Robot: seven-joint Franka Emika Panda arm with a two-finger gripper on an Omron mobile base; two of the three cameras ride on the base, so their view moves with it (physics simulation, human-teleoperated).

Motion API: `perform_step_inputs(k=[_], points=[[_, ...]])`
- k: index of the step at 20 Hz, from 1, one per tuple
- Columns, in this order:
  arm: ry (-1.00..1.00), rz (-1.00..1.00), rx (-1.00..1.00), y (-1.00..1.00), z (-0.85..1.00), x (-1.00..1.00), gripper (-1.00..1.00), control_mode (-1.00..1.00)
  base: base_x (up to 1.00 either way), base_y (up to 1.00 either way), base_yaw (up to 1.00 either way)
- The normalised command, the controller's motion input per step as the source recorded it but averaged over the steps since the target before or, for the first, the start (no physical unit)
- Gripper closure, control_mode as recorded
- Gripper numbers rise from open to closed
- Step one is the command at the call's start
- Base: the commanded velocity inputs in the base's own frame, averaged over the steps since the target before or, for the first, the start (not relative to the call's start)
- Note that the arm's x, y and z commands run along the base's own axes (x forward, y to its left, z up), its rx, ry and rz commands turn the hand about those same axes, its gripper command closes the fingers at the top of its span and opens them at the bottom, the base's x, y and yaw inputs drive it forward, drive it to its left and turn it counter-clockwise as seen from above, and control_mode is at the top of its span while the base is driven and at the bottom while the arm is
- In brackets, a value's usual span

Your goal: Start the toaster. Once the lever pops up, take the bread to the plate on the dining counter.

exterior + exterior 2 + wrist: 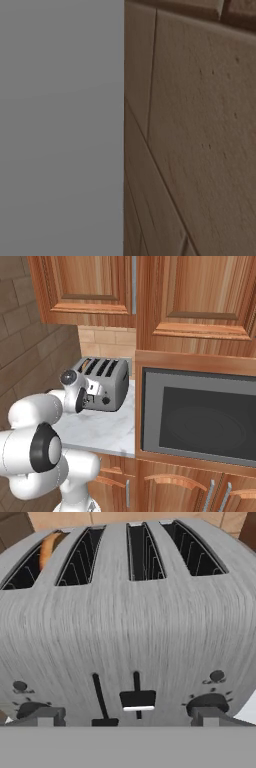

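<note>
The silver-grey toaster [104, 382] stands on the marble counter [100, 432] against the back wall. In the hand view the toaster [130, 627] is very close, with its front face toward me. A brown slice of bread [48, 546] sits low in the leftmost slot, and the bread [86, 364] also peeks out there in the right base view. Two dark levers show on the front: the left lever [105, 722] sits at the foot of its slit, the right lever [137, 699] higher. My gripper [127, 717] is open right before these levers with nothing between its fingers [46, 716]. The plate and dining counter are out of view.
A built-in microwave [200, 418] sits right of the toaster in a wooden housing. Wooden upper cabinets [90, 286] hang above. A brick wall [25, 346] closes the left side. In the left base view a grey panel [60, 125] and brown wall tiles [200, 130] stand close.
</note>
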Motion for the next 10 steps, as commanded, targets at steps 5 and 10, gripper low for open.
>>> perform_step_inputs(k=[5, 10], points=[[0.00, 0.00, 0.00, 0.02, 0.29, 0.00, -1.00, -1.00, 0.00, 0.00, 0.00], [0.00, 0.00, 0.00, 0.04, 0.28, 0.00, -1.00, -1.00, 0.00, 0.00, 0.00]])
